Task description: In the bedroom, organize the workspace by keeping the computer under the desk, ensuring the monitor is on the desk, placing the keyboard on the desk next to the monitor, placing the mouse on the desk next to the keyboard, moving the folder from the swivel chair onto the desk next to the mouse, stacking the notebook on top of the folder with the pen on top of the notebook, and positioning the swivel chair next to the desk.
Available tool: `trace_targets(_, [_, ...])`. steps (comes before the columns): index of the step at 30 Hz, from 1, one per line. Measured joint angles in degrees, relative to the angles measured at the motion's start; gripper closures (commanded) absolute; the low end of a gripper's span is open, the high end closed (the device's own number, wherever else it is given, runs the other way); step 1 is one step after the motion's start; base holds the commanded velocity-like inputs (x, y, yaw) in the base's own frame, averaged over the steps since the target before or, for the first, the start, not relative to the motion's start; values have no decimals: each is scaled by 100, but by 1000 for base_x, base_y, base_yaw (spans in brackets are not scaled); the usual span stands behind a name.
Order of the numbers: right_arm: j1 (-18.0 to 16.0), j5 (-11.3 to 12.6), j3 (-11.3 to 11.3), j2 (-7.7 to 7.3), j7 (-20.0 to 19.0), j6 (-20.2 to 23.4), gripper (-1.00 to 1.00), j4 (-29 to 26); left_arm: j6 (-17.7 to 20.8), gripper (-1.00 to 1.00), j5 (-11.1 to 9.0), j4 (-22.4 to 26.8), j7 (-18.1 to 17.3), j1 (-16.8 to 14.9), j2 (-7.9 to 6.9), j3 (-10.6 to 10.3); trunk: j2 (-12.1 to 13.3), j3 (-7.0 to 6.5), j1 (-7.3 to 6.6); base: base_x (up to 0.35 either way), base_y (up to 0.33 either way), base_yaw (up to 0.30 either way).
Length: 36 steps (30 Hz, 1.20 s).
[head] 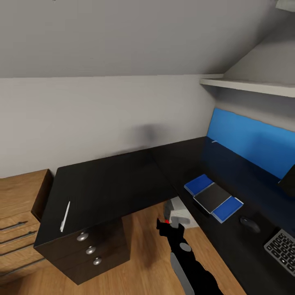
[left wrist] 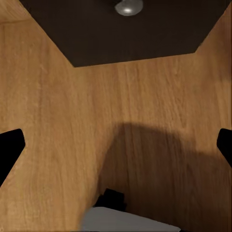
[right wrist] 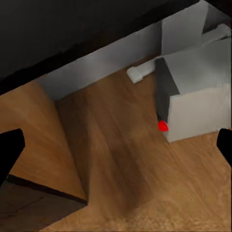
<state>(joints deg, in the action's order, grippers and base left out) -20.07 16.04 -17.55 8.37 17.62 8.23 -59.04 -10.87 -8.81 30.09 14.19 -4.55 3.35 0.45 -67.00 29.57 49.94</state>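
The black L-shaped desk (head: pixel 123 180) carries a blue folder (head: pixel 200 184) with a dark notebook (head: pixel 212 197) lying on it. Beside them sit the mouse (head: pixel 249 223) and the keyboard (head: pixel 282 246), and the monitor (head: pixel 289 180) is cut off by the frame's right edge. A thin white pen (head: pixel 65 216) lies on the desk's left wing. The grey computer (head: pixel 177 212) (right wrist: pixel 198 96) stands on the floor under the desk. My right gripper (head: pixel 163 228) (right wrist: pixel 116 150) hangs open just in front of it. My left gripper (left wrist: pixel 116 150) is open over bare floor. The swivel chair is out of view.
Black drawers with silver knobs (head: pixel 90 249) (left wrist: pixel 128 7) close off the desk's left end. A light wooden chest (head: pixel 16 221) stands left of them. A blue wall panel (head: pixel 254 139) and a white shelf (head: pixel 250 86) run behind the right wing, under a sloped ceiling.
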Motion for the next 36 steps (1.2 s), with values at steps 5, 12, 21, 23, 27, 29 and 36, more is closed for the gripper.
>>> trace_targets(5, [-2,-541,-17,163,1007,1448,-100,-258,-12,-100,-84,28,3,1,-320,278,201,-90,-110,0,0,0])
trace_targets(12, [21,-447,-33,163,1296,1403,-100,-824,-623,-100,-132,-33,-42,7,-341,401,482,-216,-264,0,0,0])
trace_targets(21, [50,-428,-258,163,1391,2148,-100,-1285,-817,-100,-236,2612,-110,1327,-422,414,843,-376,-462,0,0,5])
trace_targets(23, [51,-425,-262,163,1410,2148,-100,-1290,-164,-100,-311,3025,-107,1622,-427,414,844,-377,-463,0,0,176])
trace_targets(27, [52,-439,-275,163,1428,2143,-100,-1276,201,-100,-356,3116,-101,1747,-435,424,844,-377,-463,0,0,250])
trace_targets(29, [52,-450,-279,163,1430,2139,-100,-1269,247,-100,-359,2949,-90,1762,-439,432,844,-377,-463,0,0,271])
trace_targets(36, [53,-461,-524,163,1429,2125,-100,-1125,280,-100,-352,2665,-92,1772,-439,430,845,-377,-463,0,137,277])
